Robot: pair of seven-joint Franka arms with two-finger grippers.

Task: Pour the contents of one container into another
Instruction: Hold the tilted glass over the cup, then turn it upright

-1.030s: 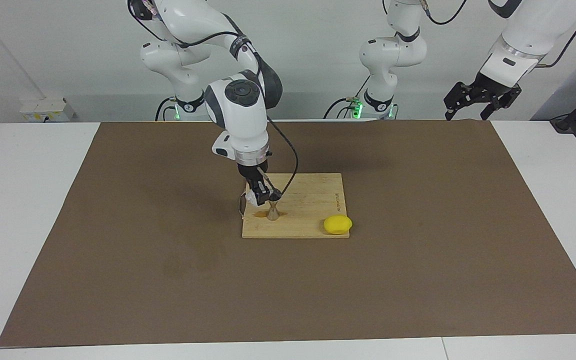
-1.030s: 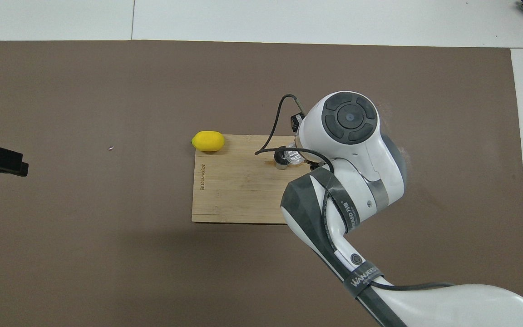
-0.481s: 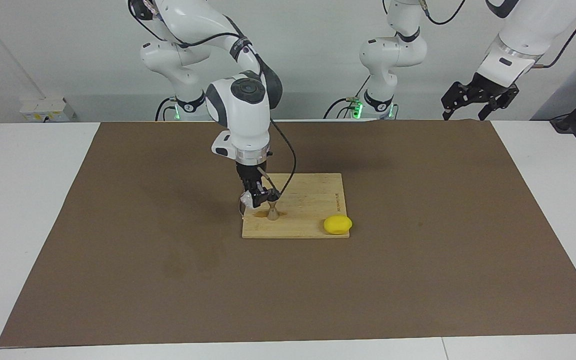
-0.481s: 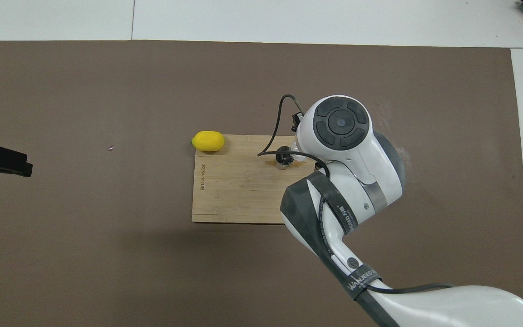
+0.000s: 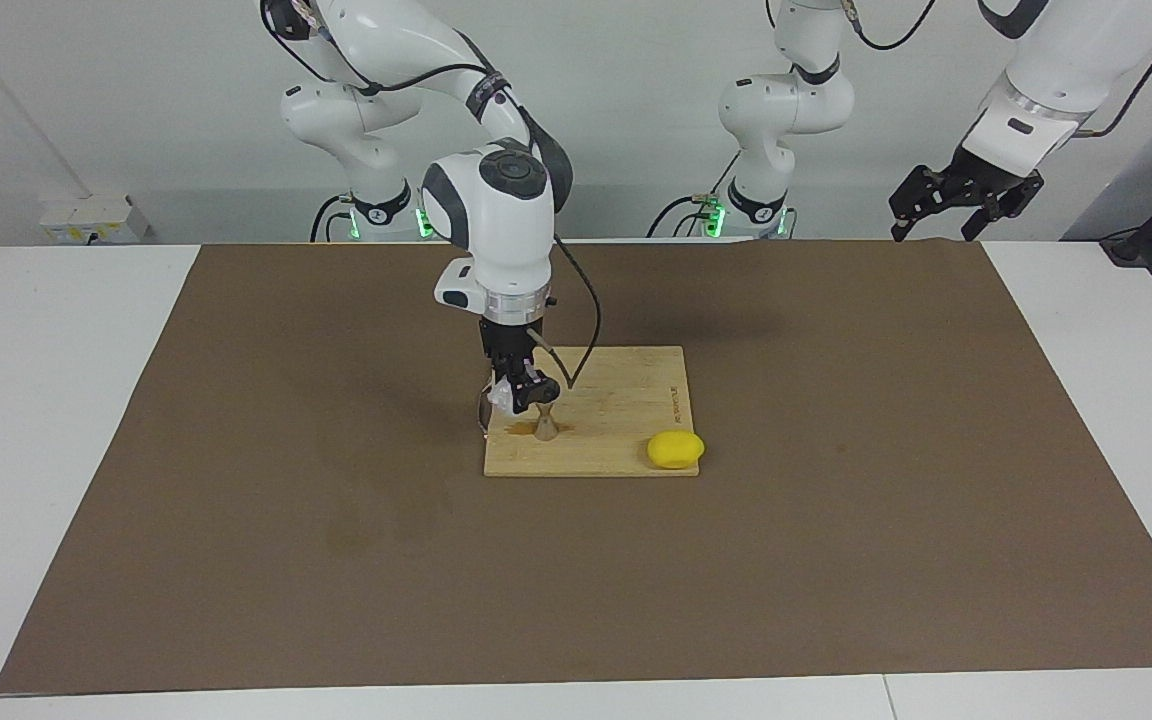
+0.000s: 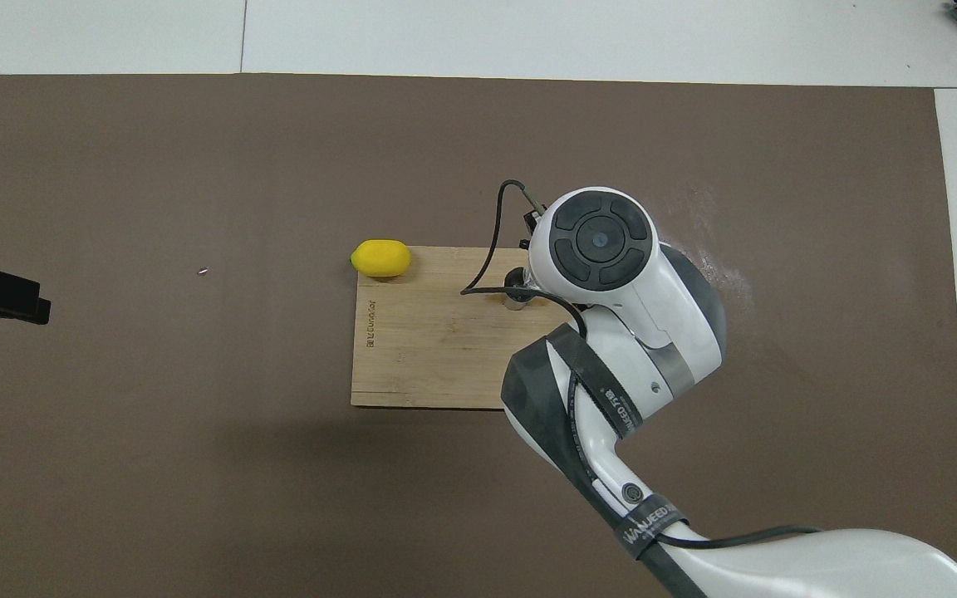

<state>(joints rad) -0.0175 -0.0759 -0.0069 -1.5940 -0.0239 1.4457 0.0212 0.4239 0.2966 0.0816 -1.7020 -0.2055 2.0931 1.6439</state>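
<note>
Glass cup [image 5: 504,397] (clear, thick-walled) sat clamped in my right gripper [image 5: 516,392], tipped over the hourglass metal jigger [image 5: 545,421] on the bamboo board [image 5: 626,400]; my left gripper [image 5: 958,200] waited, spread wide, empty.

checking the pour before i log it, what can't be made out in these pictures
- Glass cup: the overhead view hides it under the right arm's wrist; in the facing view it is too small to tell any liquid level.
- Jigger: its contents are too small to see in the facing view; the overhead view shows only part of its rim.
- Right gripper: covered by the arm in the overhead view.
- Left gripper: cut off by the overhead view's edge.
</note>
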